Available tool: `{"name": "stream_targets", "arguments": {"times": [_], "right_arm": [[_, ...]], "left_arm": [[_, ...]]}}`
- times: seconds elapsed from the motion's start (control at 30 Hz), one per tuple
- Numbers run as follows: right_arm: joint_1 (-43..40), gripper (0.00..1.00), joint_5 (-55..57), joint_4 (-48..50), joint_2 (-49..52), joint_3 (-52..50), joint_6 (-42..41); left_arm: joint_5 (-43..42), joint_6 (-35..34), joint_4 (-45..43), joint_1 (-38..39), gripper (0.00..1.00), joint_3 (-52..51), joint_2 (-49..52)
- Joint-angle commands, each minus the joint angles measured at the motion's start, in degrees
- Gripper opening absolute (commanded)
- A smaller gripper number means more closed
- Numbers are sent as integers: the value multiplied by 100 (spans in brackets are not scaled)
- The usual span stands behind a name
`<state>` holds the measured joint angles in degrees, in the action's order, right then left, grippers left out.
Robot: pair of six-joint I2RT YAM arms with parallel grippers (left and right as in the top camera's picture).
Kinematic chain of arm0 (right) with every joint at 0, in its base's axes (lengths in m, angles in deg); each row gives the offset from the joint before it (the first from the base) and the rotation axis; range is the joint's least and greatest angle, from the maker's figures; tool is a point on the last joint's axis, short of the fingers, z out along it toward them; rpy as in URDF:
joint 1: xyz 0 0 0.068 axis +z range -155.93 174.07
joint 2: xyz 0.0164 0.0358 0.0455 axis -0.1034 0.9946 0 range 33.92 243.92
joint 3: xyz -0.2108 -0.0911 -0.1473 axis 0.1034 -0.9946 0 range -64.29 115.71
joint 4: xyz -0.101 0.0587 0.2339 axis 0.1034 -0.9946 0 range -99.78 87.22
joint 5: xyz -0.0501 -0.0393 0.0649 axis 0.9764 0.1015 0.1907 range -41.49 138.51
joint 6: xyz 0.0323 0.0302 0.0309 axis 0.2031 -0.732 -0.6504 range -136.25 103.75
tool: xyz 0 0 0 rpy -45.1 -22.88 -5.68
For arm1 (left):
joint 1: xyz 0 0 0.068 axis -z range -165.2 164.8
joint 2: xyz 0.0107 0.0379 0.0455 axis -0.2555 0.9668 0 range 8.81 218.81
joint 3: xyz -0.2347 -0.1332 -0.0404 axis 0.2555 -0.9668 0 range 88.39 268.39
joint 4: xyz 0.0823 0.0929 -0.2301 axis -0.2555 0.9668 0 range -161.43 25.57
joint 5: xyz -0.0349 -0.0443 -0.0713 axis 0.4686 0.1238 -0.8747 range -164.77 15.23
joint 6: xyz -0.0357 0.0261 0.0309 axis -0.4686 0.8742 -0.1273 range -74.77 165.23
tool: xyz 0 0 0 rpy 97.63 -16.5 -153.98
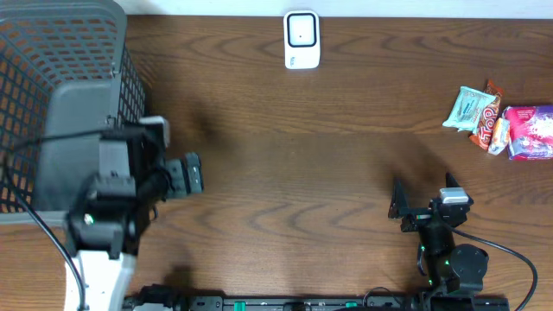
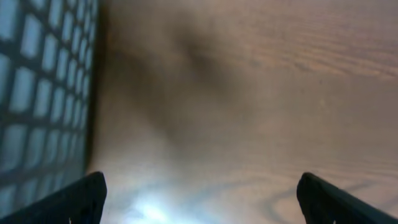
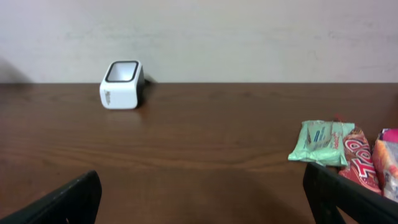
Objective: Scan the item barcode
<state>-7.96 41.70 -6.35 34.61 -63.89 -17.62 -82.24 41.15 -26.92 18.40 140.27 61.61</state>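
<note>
- Overhead view: the white scanner (image 1: 301, 39) stands at the far edge of the table (image 1: 294, 130), about midway along it.
- Four snack packets lie together at the right end of the table: a pale green packet (image 1: 469, 107), a red-orange bar (image 1: 491, 128) touching it, a small orange-and-white one beside the bar, and a pink packet (image 1: 531, 131) just beside that.
- A grey mesh basket (image 1: 52, 60) fills the far left corner.
- The left pincer (image 1: 192, 173) hangs just beside the basket over bare wood, jaws spread wide, holding nothing.
- The right pincer (image 1: 399, 207) sits near the front edge, well apart from the packets, jaws spread wide and empty.
- From the right wrist, the scanner is ahead to the left with its dark window facing up, and the packets lie ahead to the right.
</note>
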Motion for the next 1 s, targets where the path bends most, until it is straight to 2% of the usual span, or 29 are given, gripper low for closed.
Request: {"name": "stream_targets", "arguments": {"times": [0.0, 0.23, 0.47, 0.57, 0.97], "right_arm": [[-35, 99, 2, -28, -37, -7, -94], [-35, 99, 2, -28, -37, -9, -94], [-35, 99, 2, -28, -37, -9, -94], [-35, 99, 4, -28, -37, -7, -94], [-35, 99, 4, -28, -37, -9, -94]], "left_arm": [[-111, 404, -662, 7, 98, -892, -595], [-107, 407, -2736, 7, 98, -2817, -1766], [-105, 404, -3919, 7, 98, -4148, -2931], [-105, 404, -4218, 7, 98, -4507, -3403], [210, 404, -4417, -4, 98, -5158, -4975]]}}
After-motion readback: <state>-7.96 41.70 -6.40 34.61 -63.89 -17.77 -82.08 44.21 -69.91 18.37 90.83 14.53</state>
